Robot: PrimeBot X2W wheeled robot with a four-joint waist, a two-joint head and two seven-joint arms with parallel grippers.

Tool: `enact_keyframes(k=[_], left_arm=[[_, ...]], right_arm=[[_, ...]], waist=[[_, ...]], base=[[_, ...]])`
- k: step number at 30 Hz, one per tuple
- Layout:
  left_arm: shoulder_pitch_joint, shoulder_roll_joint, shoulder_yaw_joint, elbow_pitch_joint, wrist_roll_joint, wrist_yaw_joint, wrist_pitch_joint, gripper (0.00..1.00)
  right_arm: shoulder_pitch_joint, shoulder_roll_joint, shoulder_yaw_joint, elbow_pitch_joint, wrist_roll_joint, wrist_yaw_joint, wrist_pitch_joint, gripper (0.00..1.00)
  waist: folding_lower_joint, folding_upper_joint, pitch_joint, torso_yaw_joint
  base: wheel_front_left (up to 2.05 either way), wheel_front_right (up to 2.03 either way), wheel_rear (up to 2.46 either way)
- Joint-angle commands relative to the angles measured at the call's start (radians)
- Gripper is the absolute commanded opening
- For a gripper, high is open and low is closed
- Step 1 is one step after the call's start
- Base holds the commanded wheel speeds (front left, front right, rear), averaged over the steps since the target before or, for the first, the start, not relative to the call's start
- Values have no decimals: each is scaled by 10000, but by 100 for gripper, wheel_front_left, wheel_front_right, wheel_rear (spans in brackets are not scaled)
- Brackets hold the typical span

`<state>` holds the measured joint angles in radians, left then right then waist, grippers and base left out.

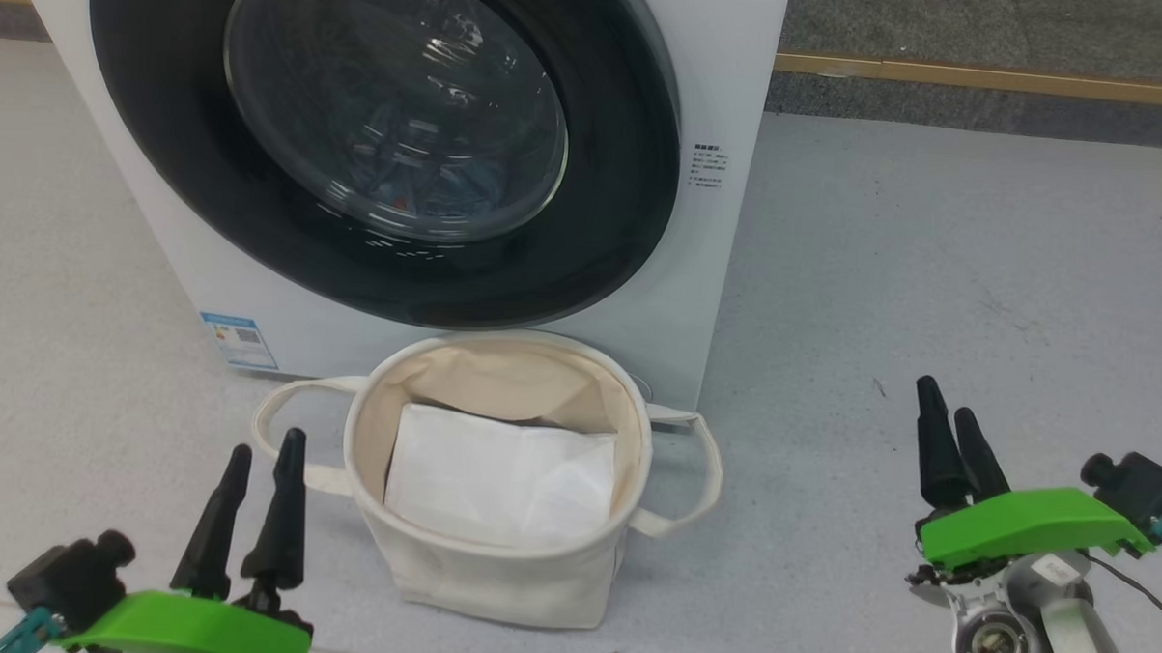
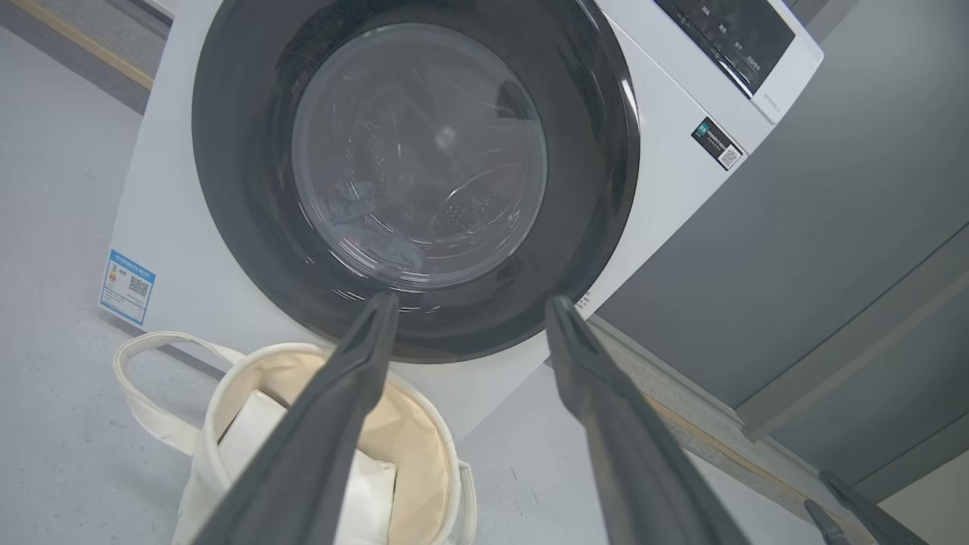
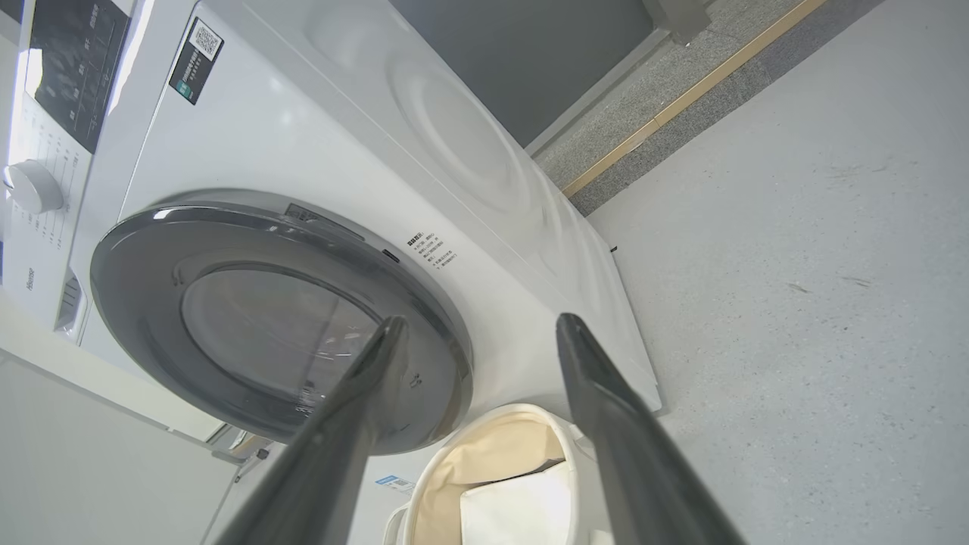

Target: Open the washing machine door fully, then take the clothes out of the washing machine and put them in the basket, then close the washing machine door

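Door (image 1: 395,117) is shut, upper centre of head view, on washer (image 1: 720,70). Clothes (image 1: 422,181) show dim blue behind the glass. Basket (image 1: 495,565) sits bottom centre just below the door, with a white packet (image 1: 498,483) inside. Left gripper (image 1: 268,443) and right gripper (image 1: 945,397) are both spread wide and empty. Door likely rigid with a slick glossy ring; hook its right edge near the text. Clothes probably light and limp; pinch a fold.

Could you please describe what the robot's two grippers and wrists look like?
The left gripper and right gripper each have two long, tapering black fingers on a bright green housing, beside a black camera block with a small teal tab. The right one's pale grey wrist has a round joint and a thin dark cable.
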<state>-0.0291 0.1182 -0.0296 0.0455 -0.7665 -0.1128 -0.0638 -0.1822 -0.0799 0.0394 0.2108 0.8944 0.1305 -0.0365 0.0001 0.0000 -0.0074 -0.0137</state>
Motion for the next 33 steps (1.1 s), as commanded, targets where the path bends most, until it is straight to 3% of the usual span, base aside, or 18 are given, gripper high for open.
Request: enact_keyframes(k=[1, 25, 33], left_arm=[[-495, 270, 45, -503, 550, 68, -146, 100], [-433, 567, -851, -137, 3887, 239, -644, 100], [-457, 612, -1056, -45, 4856, 284, -566, 100]], right_arm=[[-659, -203, 237, -388, -534, 1, -82, 100], [-958, -5, 974, -78, -3941, 1, -652, 100], [-1019, 165, 1049, 143, -5588, 2, -993, 100]], waist=[[-1, 0, -19, 8], [-1, 0, -169, 17], [-1, 0, -111, -19]], base=[[0, 0, 0], [0, 0, 0], [0, 0, 0]])
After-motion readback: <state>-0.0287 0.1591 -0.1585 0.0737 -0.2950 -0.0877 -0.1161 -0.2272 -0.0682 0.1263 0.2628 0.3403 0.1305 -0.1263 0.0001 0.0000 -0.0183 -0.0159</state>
